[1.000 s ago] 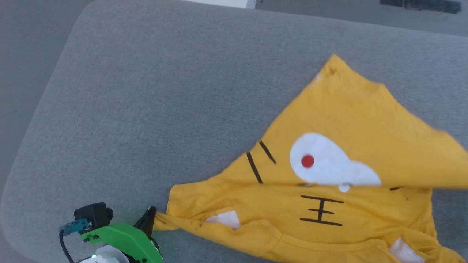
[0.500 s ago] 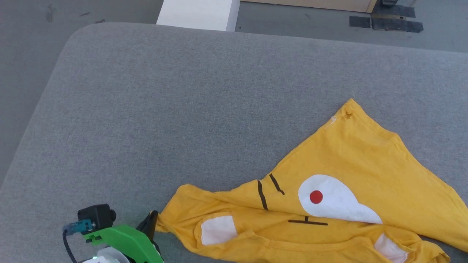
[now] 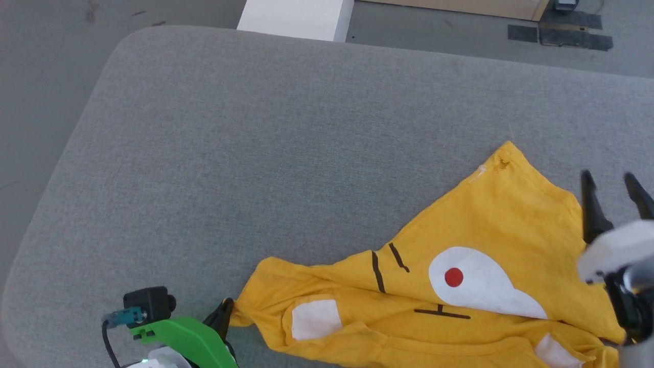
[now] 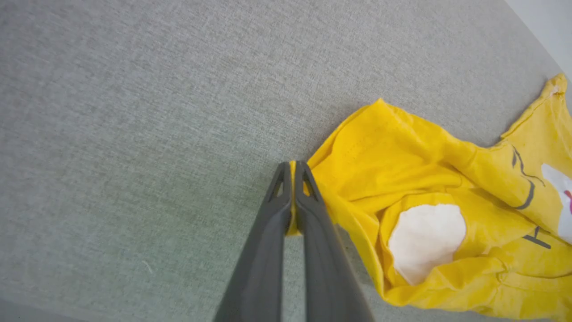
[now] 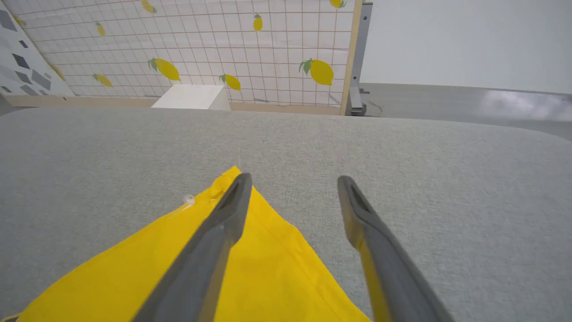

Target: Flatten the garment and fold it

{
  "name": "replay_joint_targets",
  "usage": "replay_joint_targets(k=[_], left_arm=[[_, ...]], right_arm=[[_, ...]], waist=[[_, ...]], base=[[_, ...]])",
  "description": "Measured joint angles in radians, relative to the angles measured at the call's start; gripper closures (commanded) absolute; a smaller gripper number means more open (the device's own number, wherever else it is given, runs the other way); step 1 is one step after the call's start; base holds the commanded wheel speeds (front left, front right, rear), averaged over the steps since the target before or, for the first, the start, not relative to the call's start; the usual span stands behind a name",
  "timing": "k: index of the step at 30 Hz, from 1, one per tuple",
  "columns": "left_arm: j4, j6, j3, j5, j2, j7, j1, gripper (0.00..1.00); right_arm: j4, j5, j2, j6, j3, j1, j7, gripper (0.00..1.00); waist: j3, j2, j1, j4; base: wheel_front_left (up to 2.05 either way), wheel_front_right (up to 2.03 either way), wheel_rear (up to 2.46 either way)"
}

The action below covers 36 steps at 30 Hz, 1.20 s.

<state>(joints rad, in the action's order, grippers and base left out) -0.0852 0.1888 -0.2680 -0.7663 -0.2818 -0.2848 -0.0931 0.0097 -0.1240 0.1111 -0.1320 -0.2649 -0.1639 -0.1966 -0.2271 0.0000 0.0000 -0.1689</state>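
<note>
1. The yellow shirt (image 3: 490, 225) lies crumpled on the near right part of the grey pad (image 3: 230, 153). One corner points away from the robot.
2. Its print faces up: black lines, a white shape with a red dot (image 3: 453, 277), and a white patch (image 3: 316, 319).
3. The left gripper (image 4: 292, 169) is pinched tight on the shirt's left edge.
4. The right gripper (image 3: 608, 178) has its jaws wide apart, holding nothing, over the shirt's right edge.
5. A white box (image 3: 296, 18) sits past the pad.
</note>
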Motion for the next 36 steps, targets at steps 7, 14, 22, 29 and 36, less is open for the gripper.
replay_joint_targets(k=[7,14,22,29,36], left_arm=[[0.000,-0.001,-0.017,0.001,0.011,0.000,0.016,1.00],[0.010,-0.005,-0.032,0.001,0.030,0.005,0.041,1.00],[0.034,-0.013,-0.037,0.001,0.040,0.022,0.054,1.00],[0.045,-0.013,-0.037,0.001,0.045,0.028,0.054,1.00],[0.043,-0.012,-0.023,0.001,0.041,0.055,0.053,1.00]], right_arm=[[0.269,-0.002,0.063,0.000,0.148,-0.216,0.015,0.00],[0.518,0.040,0.102,0.000,0.181,-0.402,-0.116,0.00],[0.670,0.114,0.112,0.000,0.179,-0.519,-0.380,0.53],[0.634,0.133,0.095,0.000,0.184,-0.522,-0.446,1.00],[0.493,0.053,0.057,0.000,0.142,-0.378,-0.205,1.00]], waist=[[-0.018,0.0000,0.0000,-0.033],[-0.046,0.0000,0.0000,-0.077],[-0.077,0.0000,0.0000,-0.115],[-0.063,0.0000,0.0000,-0.113],[-0.026,0.0000,0.0000,-0.087]], base=[[0.00,0.00,0.00],[0.00,0.00,0.00],[0.00,0.00,0.00],[0.00,0.00,0.00],[0.00,0.00,0.00]])
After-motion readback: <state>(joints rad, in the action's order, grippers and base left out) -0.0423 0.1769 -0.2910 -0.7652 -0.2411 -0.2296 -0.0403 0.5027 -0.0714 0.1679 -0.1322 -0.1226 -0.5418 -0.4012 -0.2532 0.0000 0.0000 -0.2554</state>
